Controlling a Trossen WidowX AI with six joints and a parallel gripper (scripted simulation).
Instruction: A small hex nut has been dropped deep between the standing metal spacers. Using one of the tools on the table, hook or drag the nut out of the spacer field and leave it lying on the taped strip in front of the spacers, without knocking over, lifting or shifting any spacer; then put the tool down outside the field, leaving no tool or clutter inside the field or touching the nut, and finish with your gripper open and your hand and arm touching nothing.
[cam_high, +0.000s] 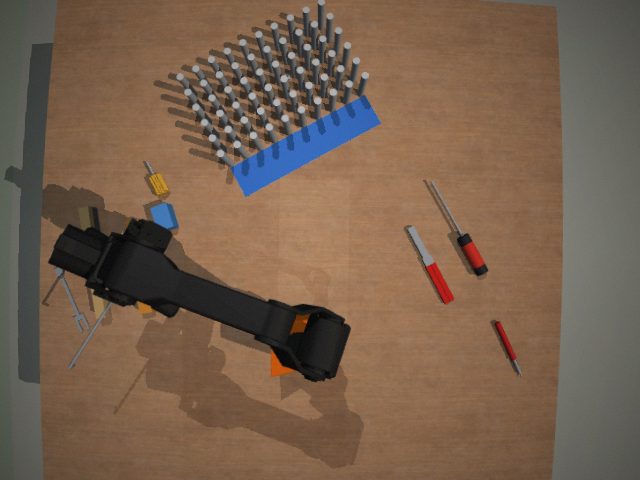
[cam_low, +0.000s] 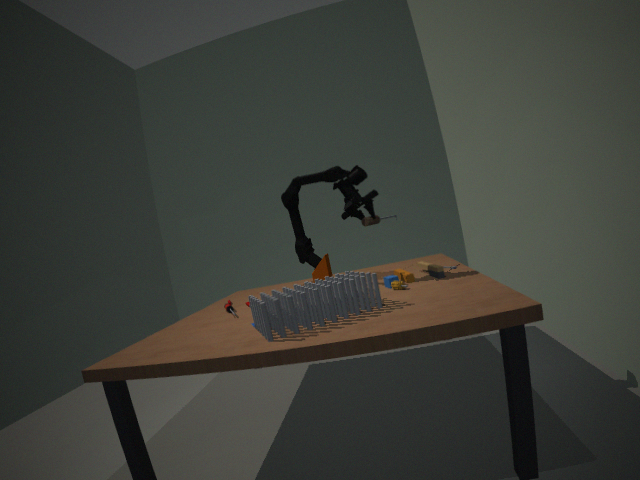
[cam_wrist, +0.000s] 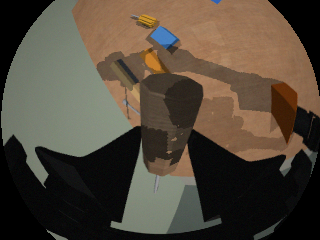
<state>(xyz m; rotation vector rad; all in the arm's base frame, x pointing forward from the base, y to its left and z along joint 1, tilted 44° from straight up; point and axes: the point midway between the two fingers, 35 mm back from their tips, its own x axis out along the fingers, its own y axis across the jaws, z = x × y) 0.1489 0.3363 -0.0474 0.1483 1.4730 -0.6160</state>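
My gripper (cam_low: 369, 216) (cam_wrist: 165, 132) is shut on the brown handle of a hook tool (cam_low: 370, 221) (cam_wrist: 171, 107), held high above the table's left side. Its thin metal rod shows in the top view (cam_high: 90, 335); the exterior view shows a small bent tip. The arm hides the fingers in the top view. Grey metal spacers (cam_high: 363, 85) (cam_low: 375, 289) stand upright in slanted rows at the back, well away from the gripper. The blue taped strip (cam_high: 336, 135) lies along their front. I cannot make out the hex nut.
A blue block (cam_high: 163, 215) (cam_wrist: 164, 38) and a yellow-handled screwdriver (cam_high: 158, 184) (cam_wrist: 147, 20) lie left. An orange block (cam_wrist: 152, 61), a tan-and-black piece (cam_wrist: 125, 75) and a grey forked tool (cam_high: 69, 294) lie near the arm. A red-black screwdriver (cam_high: 471, 253), red-handled blade (cam_high: 439, 281) and red pen (cam_high: 505, 341) lie right.
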